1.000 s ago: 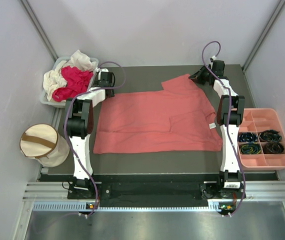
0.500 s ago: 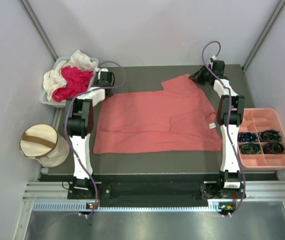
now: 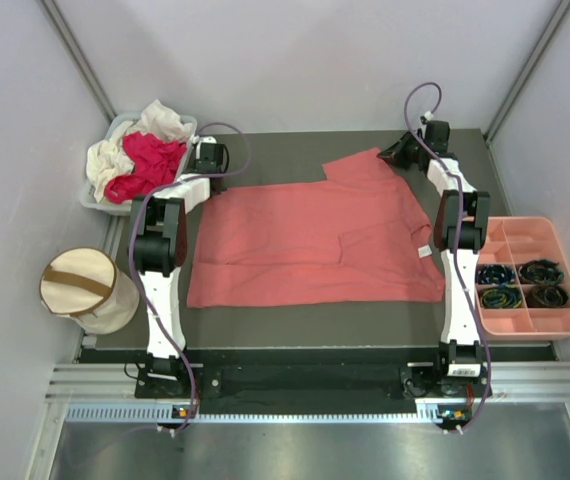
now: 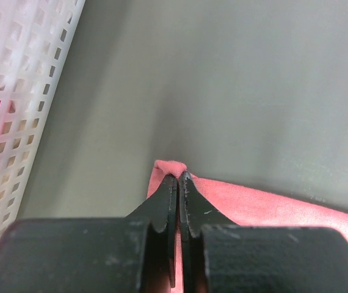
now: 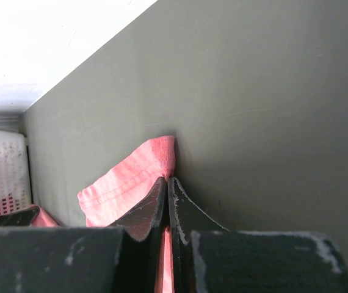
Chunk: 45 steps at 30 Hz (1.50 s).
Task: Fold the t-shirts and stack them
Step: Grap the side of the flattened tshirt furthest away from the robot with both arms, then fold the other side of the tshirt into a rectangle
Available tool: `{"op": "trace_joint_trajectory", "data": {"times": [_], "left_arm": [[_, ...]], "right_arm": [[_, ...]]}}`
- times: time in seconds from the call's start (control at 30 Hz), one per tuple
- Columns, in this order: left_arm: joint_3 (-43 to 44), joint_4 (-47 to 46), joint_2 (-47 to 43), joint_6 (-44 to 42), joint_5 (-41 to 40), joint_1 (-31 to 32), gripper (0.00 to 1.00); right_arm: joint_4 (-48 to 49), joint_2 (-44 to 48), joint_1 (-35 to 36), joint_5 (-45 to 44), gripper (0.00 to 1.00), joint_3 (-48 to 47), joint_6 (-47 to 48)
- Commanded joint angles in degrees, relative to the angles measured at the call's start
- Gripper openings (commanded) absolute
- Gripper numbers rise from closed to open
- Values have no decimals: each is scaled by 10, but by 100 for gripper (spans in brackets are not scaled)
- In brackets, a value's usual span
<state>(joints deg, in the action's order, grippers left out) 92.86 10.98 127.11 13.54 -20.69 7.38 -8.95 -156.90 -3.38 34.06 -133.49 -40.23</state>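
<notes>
- Pink shirt point(image 3: 315, 240) lies flat on the table point(image 3: 285, 148), with a bare strip past its far edge.
- My left pincer point(image 4: 178, 178) is pinched tight on its far-left corner, close beside the basket point(image 4: 15, 91).
- My right pincer point(image 5: 168, 180) clamps the far-right sleeve edge.
- Shirt unmoved since a second ago.

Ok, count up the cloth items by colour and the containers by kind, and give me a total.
Salmon-pink t-shirt: 1
Magenta-red t-shirt: 1
Cream-white t-shirt: 1, as far as the heap shows
Mesh basket: 1
Fabric bin: 1
Compartment tray: 1
Total: 6
</notes>
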Motion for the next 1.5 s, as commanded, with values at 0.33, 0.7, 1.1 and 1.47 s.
{"op": "trace_joint_trajectory", "data": {"times": [0.33, 0.7, 1.1, 1.47], "left_arm": [[-30, -25, -54, 24, 26, -7, 0], [-61, -17, -106, 53, 32, -6, 0], [-210, -33, -222, 172, 3, -3, 0], [-291, -42, -319, 212, -1, 9, 0]], "right_arm": [[-31, 127, -11, 0, 0, 46, 53], [-74, 249, -11, -14, 0, 104, 93], [-64, 468, -12, -71, 0, 357, 104], [-98, 633, -12, -166, 0, 529, 82]]}}
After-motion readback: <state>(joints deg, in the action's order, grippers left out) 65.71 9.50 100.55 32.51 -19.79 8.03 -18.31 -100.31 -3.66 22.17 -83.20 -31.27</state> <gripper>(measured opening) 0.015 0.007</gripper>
